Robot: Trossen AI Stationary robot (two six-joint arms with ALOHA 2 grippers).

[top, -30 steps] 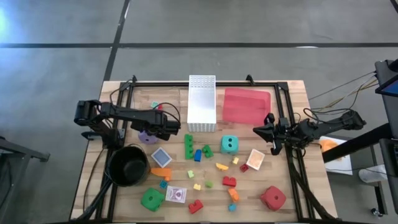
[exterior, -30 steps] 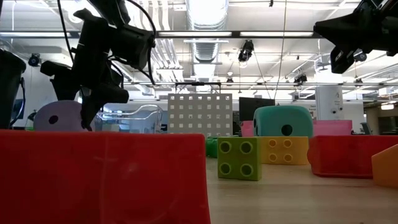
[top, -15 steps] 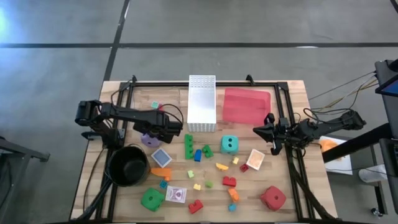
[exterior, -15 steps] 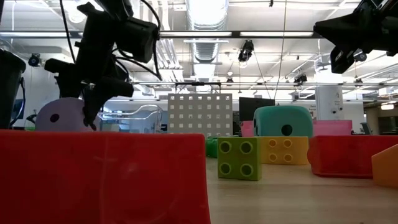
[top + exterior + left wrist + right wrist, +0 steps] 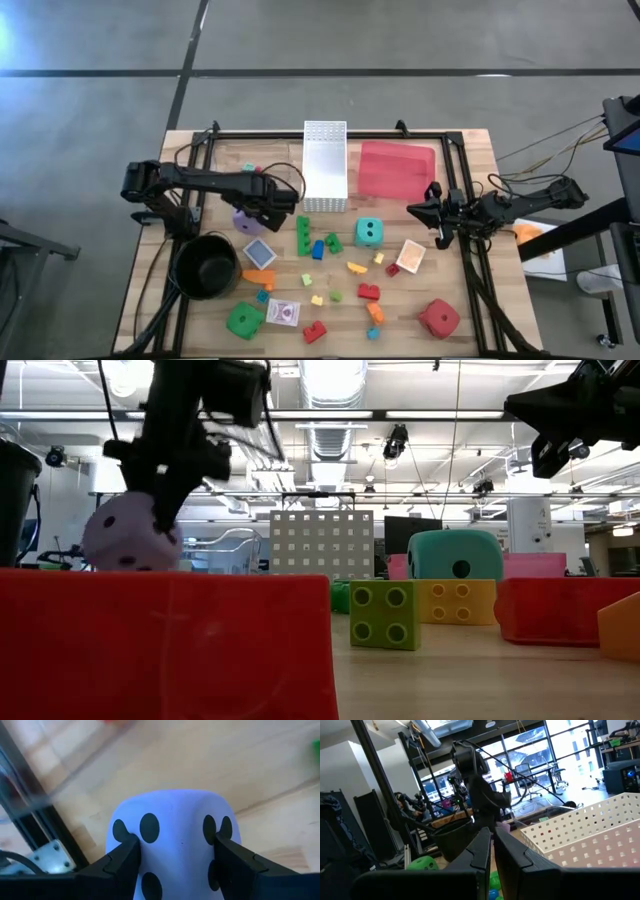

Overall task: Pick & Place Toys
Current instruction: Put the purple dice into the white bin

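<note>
Above table, left tool (image 5: 175, 852) clamping purple die (image 5: 172, 835)

floor (image 5: 420, 40): grey concrete | ceiling (image 5: 330, 385): strip lights, ducts | windows (image 5: 540, 750)

Two dark jointed arms trailing black cables, each tool with two black fingers

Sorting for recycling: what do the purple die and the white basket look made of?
Purple die: seemingly soft matte foam or rubber, with rounded corners and no glare. White perforated basket: probably rigid moulded plastic, given its even grid of holes.
</note>
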